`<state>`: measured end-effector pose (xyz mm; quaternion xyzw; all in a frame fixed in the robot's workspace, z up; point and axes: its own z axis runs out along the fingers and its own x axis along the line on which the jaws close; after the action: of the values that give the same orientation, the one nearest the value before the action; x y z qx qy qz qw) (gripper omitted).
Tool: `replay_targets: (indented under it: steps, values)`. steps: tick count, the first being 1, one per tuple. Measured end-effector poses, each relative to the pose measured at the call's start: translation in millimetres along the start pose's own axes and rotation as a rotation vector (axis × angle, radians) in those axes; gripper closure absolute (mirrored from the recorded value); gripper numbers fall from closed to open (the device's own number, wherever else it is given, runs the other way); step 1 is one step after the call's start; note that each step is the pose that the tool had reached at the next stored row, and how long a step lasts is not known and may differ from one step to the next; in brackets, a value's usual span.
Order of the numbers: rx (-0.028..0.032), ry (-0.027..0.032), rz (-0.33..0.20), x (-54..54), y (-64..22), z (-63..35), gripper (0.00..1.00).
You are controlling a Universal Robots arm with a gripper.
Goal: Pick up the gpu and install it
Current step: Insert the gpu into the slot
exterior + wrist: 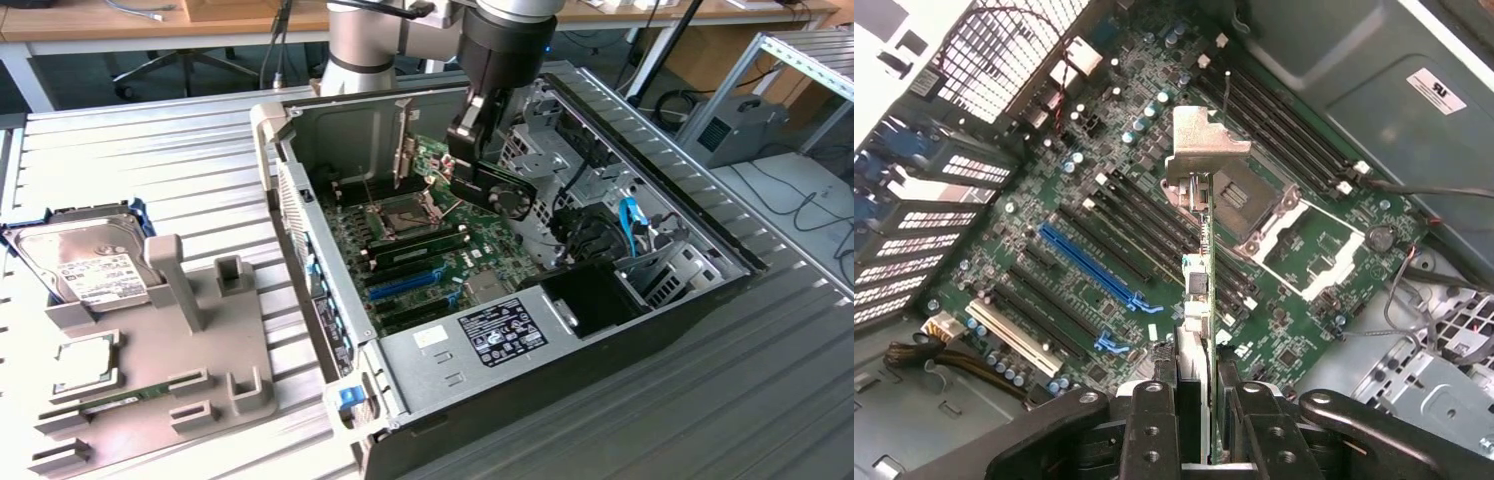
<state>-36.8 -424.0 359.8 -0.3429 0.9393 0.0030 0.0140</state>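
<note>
We have the gpu (1200, 270) clamped edge-on in our pincer (1199, 400), lifted above the motherboard (1104, 230) mid-frame inside the open computer case (400, 385); pickup done, seating in a slot remains.

I see a hard drive (83, 268) and a processor chip (84, 362) on the grey tray (200, 350), beside the open computer case (694, 300).

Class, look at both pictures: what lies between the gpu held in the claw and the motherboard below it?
Nothing: the gpu, gripped edge-on by the claw, hangs above the motherboard with open air between, seen in the wrist view.
</note>
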Motion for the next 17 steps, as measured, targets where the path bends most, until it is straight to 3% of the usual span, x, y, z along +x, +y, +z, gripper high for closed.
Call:
replay_targets:
  steps: [17]
  values:
    - [-0.0010, -0.0001, -0.036, 0.0, 0.0, 0.2, 0.74]
